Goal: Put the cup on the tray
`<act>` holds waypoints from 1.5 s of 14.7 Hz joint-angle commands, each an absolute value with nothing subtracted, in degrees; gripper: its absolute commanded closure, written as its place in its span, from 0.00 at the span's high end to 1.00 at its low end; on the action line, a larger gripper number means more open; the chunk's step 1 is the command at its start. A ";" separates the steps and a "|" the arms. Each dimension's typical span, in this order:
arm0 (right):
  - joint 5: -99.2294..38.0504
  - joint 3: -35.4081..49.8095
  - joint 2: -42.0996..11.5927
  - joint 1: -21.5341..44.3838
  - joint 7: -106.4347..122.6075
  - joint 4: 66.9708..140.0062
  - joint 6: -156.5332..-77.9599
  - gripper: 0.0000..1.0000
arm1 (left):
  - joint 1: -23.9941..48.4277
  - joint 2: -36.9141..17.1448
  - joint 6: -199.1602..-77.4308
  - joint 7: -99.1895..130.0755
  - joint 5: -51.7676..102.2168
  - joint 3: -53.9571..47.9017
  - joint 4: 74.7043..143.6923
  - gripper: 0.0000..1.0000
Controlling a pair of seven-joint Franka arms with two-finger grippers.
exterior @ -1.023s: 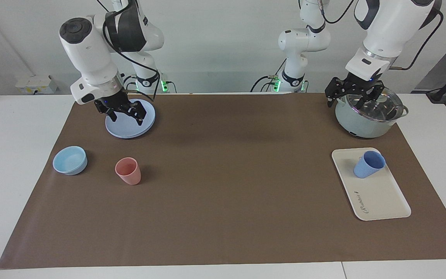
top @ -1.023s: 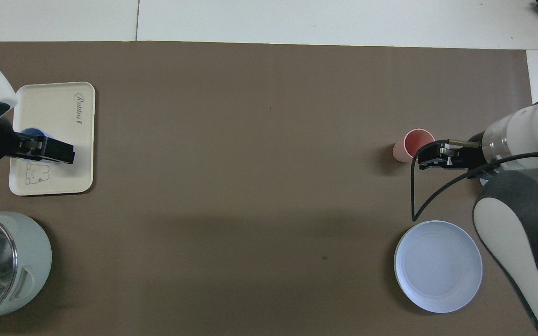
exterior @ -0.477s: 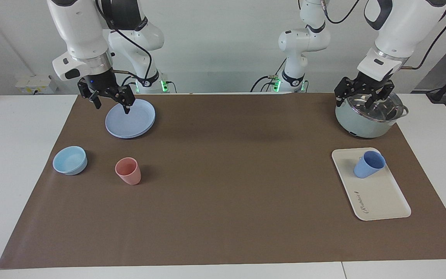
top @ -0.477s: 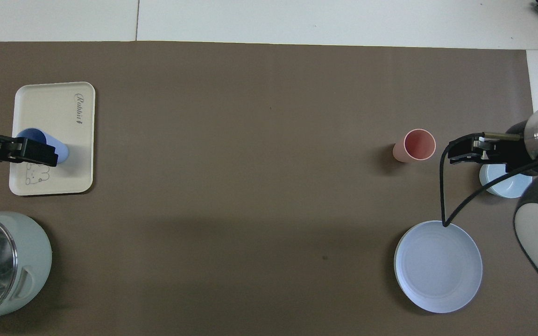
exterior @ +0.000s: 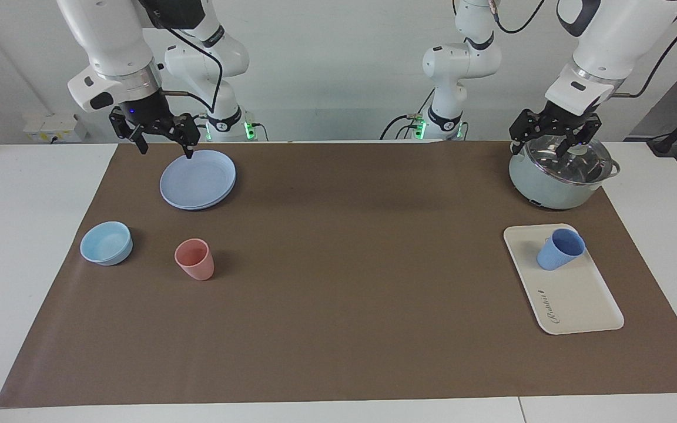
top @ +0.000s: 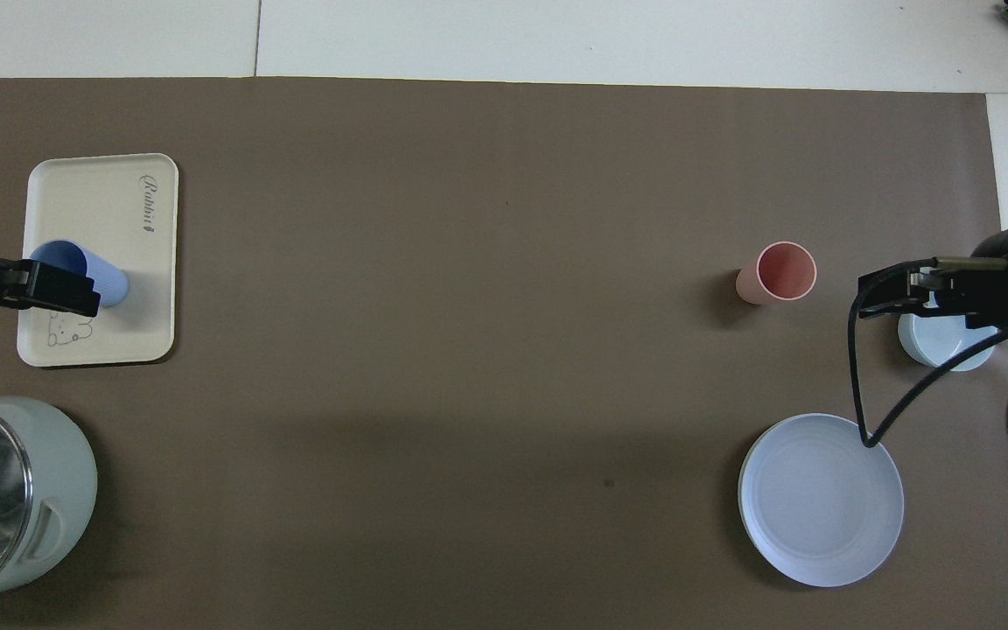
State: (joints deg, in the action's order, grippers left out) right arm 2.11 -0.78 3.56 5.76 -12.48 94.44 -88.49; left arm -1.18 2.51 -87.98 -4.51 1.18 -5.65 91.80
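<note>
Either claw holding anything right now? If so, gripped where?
Nothing is held. The left claw is open in the air over the tray; the right claw is open above the plate. The cup sits free on the tray.

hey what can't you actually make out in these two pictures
- Overhead view: the left pincer covers part of the cup and the bear drawing on the tray.
- Overhead view: the pot is cut off by the picture's edge.
- Overhead view: the right pincer covers part of the bowl.
- Facing view: the tray's lettering is too small to read.
</note>
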 commanded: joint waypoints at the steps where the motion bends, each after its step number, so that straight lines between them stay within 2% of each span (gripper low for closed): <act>1: 0.35 -0.70 3.60 4.75 -10.99 94.66 -88.15 1.00 | -1.49 2.99 -87.01 -5.36 -0.09 -5.89 91.76 1.00; 22: -2.20 -0.70 3.78 3.69 -10.46 94.92 -88.59 1.00 | -1.41 3.34 -87.10 -7.38 -0.18 -5.89 92.90 1.00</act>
